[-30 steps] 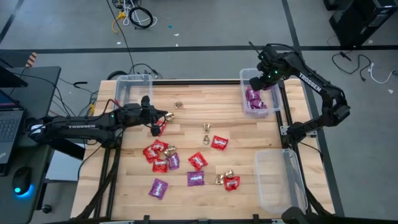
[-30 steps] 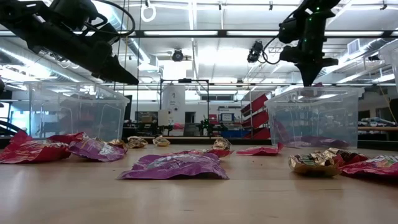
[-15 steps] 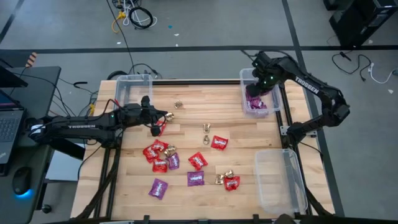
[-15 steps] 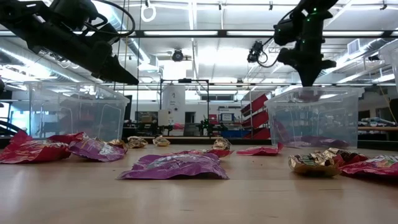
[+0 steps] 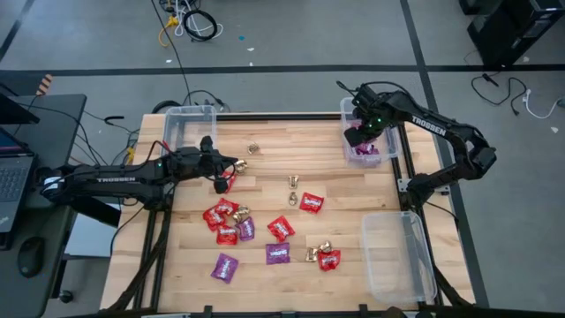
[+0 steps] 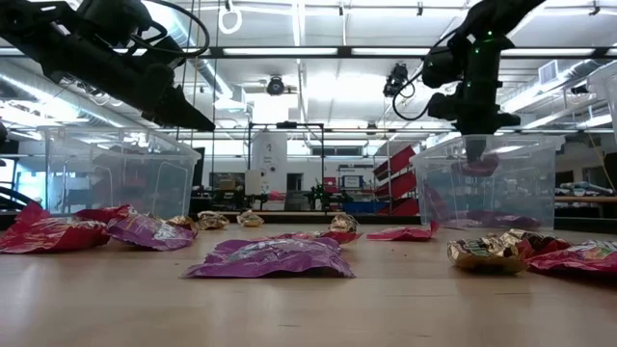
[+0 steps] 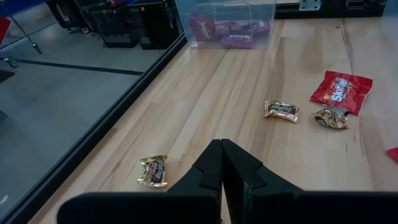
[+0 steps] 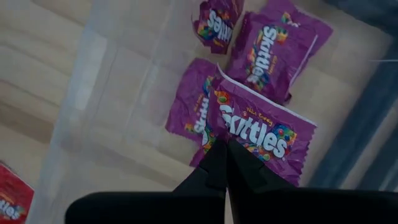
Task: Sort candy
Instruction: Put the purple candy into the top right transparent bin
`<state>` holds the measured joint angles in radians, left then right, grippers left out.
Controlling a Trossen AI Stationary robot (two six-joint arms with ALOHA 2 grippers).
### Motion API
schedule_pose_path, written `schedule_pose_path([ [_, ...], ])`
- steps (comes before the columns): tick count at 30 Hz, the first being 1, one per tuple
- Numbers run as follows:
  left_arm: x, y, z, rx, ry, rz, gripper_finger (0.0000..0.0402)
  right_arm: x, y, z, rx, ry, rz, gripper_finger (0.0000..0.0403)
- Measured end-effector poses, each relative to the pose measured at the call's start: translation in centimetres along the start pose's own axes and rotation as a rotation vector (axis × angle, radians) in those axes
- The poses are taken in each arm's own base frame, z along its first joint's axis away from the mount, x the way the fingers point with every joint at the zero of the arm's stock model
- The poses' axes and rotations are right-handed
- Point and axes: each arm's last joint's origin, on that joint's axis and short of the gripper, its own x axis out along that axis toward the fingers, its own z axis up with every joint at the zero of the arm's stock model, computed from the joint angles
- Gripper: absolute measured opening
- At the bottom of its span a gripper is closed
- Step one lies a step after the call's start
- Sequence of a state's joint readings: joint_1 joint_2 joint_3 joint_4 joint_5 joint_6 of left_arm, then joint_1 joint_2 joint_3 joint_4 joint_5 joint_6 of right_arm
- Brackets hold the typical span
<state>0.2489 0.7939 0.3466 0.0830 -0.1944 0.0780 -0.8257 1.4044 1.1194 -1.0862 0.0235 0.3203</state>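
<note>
Right gripper (image 5: 353, 138), clenched on a purple packet, hung over the purple-packet bin (image 5: 391, 152); loose candy (image 5: 281, 228) lay nearer the clenched left gripper (image 5: 222, 183)

A lab: bare concrete floor (image 5: 291, 79), loose cables (image 5: 190, 22), ceiling strip lights (image 6: 289, 50)

Red, purple, gold candy (image 5: 281, 228)

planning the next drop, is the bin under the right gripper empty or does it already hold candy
Not empty. The bin holds several purple packets, seen flat on its floor past the shut right gripper. No other colour shows inside.
</note>
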Motion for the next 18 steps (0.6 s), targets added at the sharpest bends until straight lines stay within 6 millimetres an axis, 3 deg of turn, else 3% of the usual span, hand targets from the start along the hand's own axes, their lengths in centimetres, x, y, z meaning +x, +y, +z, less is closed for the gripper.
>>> schedule_pose_path([
  [18,0.0,0.0,0.0,0.002,0.0,0.0,0.0009,0.15,0.0,0.47,0.017,-0.065,-0.034,0.0],
])
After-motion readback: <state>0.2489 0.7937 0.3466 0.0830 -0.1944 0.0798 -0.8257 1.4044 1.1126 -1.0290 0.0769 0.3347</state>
